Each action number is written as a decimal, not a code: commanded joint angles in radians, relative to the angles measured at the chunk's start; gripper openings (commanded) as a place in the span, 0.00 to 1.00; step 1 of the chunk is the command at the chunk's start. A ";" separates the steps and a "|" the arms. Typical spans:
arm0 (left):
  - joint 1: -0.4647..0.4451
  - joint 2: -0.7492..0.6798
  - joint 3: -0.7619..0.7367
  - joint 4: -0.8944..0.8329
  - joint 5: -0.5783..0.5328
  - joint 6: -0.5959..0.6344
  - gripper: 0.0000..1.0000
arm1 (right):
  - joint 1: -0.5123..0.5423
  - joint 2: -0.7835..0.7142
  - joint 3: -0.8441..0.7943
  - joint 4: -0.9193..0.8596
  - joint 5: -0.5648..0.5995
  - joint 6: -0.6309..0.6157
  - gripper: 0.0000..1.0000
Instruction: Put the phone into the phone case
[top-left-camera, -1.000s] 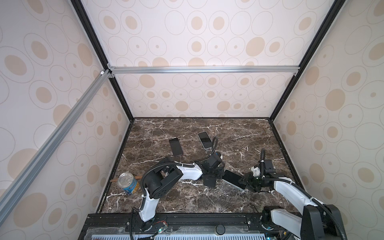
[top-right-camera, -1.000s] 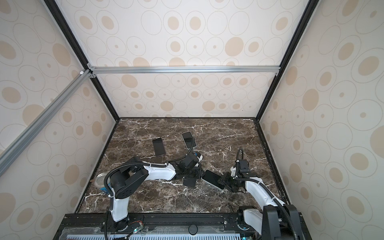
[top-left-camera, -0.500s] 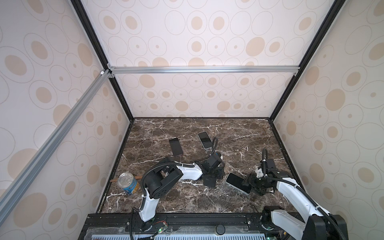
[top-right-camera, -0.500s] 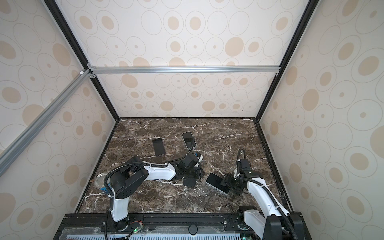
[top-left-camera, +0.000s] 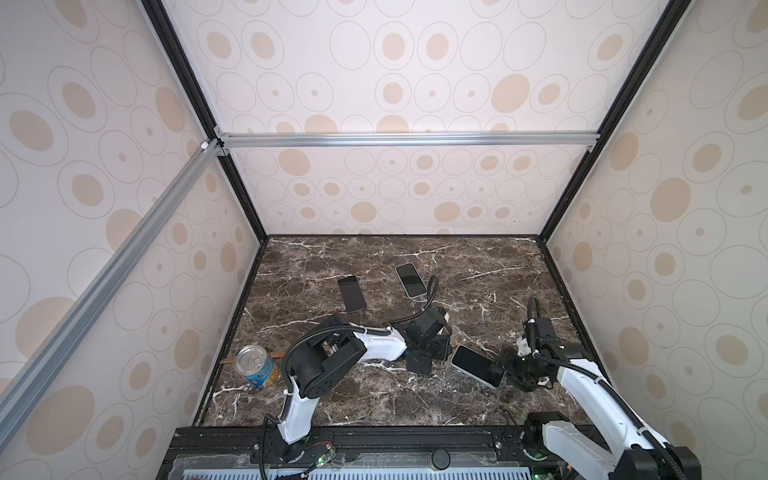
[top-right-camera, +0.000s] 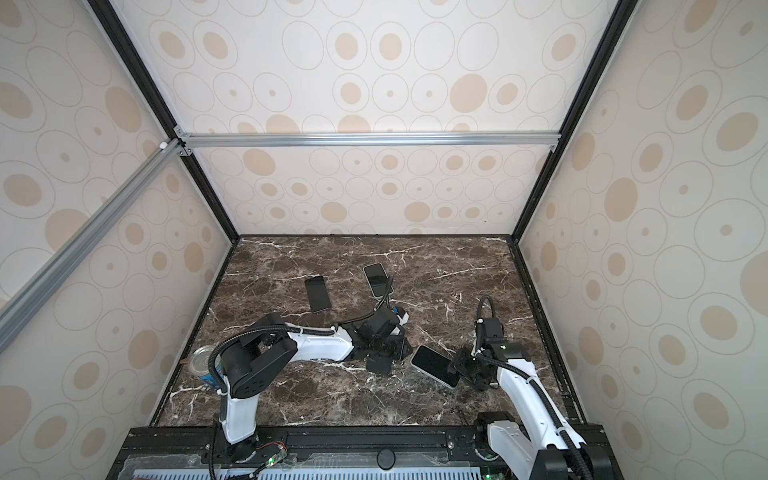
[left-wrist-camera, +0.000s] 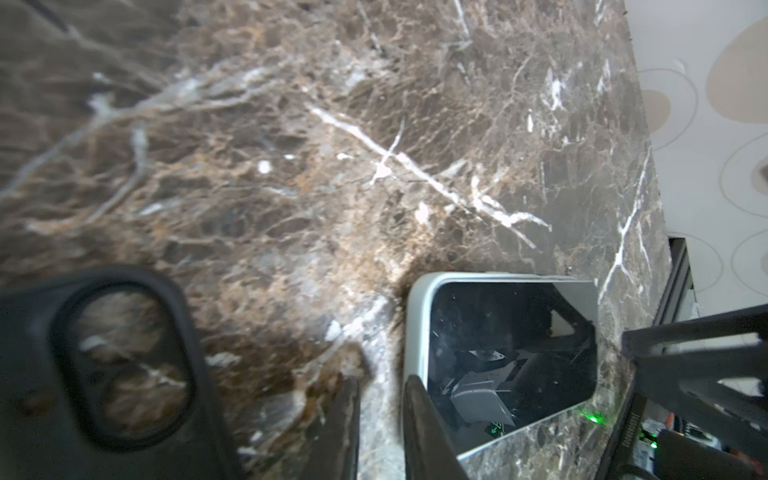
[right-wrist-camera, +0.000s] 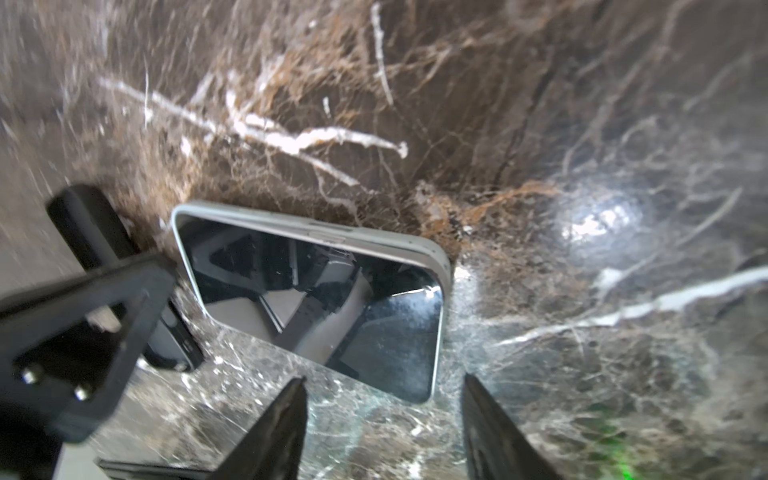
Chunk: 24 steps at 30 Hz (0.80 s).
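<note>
The phone (top-left-camera: 477, 365), dark-screened with a pale rim, lies flat on the marble table in both top views. It shows close up in the right wrist view (right-wrist-camera: 324, 299). My right gripper (right-wrist-camera: 384, 386) is open, and the phone's near corner sits just at its mouth, unclamped. The black phone case (top-left-camera: 417, 365) lies partly under my left gripper (left-wrist-camera: 380, 399), and its camera cutout shows in the left wrist view (left-wrist-camera: 124, 365). The left jaws stand almost together, with only a thin strip of marble between them and nothing held. The case lies to one side of them and the phone (left-wrist-camera: 498, 353) to the other.
Two more phones lie farther back on the table, one dark (top-left-camera: 352, 294) and one pale-rimmed (top-left-camera: 411, 279). A tin can (top-left-camera: 255, 372) stands near the left wall. Patterned walls close in the table (top-left-camera: 374, 399) on three sides.
The right gripper carried the phone a little right and toward the front, away from the left gripper, and now stands open at its end. The left arm has stayed put.
</note>
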 joint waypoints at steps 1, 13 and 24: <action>-0.018 0.027 0.053 -0.021 0.019 0.025 0.21 | 0.000 0.016 -0.032 -0.011 0.001 0.004 0.51; -0.033 0.058 0.038 -0.018 0.035 0.020 0.19 | 0.000 0.070 -0.064 0.063 -0.040 -0.015 0.17; -0.033 0.001 -0.055 0.018 0.006 -0.014 0.20 | 0.000 0.196 -0.024 0.140 -0.042 -0.039 0.15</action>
